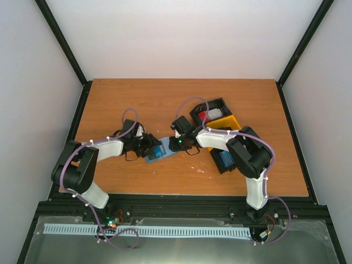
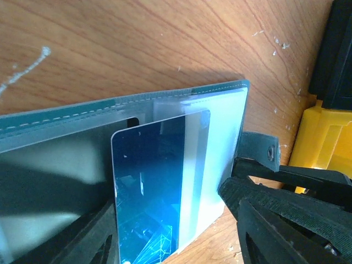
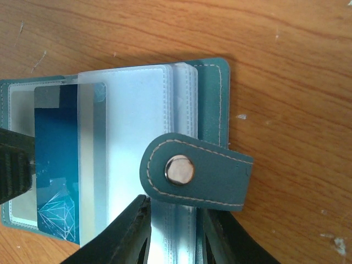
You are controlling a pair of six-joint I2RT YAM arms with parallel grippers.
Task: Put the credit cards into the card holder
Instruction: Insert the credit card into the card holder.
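Note:
The blue-grey card holder lies open at mid-table, clear pockets up. It also shows in the left wrist view and the right wrist view, with its snap tab folded over. A blue credit card sits partly inside a clear pocket. My left gripper is open astride the card, one finger against its outer edge, the other beside the pocket. My right gripper is part open over the holder's pocket pages and cover edge below the tab. Red cards lie in the tray.
A black-and-yellow tray stands right of the holder, with red, grey and blue cards in its compartments. Its yellow wall is close beyond the holder in the left wrist view. Both grippers meet over the holder.

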